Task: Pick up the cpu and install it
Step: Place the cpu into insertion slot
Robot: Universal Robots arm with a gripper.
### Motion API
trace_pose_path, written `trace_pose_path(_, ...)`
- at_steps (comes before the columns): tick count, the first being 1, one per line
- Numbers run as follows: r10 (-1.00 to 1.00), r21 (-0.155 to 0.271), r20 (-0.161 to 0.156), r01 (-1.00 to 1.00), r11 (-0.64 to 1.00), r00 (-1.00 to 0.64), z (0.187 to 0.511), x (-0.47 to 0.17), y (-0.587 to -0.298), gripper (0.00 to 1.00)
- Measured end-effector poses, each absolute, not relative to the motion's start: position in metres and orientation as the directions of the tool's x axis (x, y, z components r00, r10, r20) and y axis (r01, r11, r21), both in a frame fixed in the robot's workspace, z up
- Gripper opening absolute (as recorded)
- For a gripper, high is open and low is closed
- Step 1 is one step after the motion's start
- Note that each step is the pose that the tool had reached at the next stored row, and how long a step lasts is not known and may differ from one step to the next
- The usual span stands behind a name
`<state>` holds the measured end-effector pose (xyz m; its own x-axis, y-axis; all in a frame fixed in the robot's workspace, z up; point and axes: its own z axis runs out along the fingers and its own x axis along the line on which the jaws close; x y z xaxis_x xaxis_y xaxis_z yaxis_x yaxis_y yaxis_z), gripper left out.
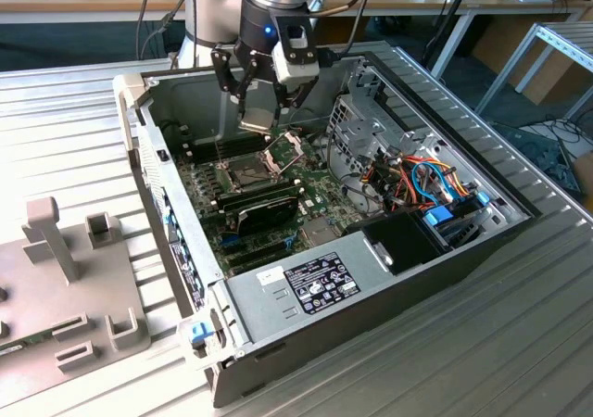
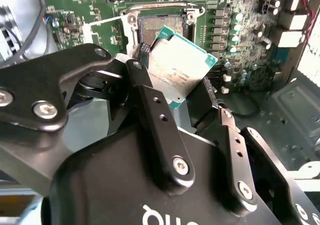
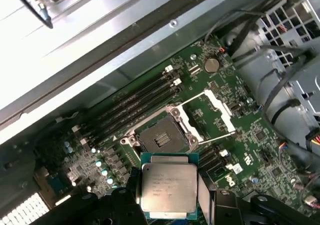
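The cpu (image 3: 167, 189) is a small square chip with a dull silver lid and a green rim, held in the air by my gripper (image 1: 259, 111). In the second wrist view the cpu (image 2: 179, 65) sits tilted between the black fingers (image 2: 150, 105), which are shut on its edges. In the exterior view the cpu (image 1: 257, 118) hangs a little above the green motherboard (image 1: 320, 199) inside the open computer case (image 1: 371, 287). Below it lies the bare socket (image 3: 161, 140) with its hinged metal frame (image 3: 212, 112) swung open; the socket (image 2: 162, 27) lies just beyond the chip.
Long black memory slots (image 3: 135, 107) run beside the socket. A black card (image 1: 264, 211) lies across the board nearer the front. A metal drive cage (image 1: 357, 125) and bundled coloured cables (image 1: 431, 181) stand at the exterior view's right. A grey fixture plate (image 1: 65, 287) lies outside the case.
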<state>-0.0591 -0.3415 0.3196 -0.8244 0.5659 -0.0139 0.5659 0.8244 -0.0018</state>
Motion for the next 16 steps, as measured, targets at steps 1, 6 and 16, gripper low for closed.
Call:
trace_pose_path(1,0.581,-0.002,-0.014,0.581,0.814,-0.814,0.3195,-0.0591,-0.3415,0.55)
trace_pose_path(6,0.677,-0.002,-0.014,0.677,0.736,-0.736,0.3192,-0.059,-0.3415,0.55)
trace_pose_path(16,0.823,-0.002,-0.014,0.823,0.568,-0.568,0.3187,-0.0591,-0.3415,0.55)
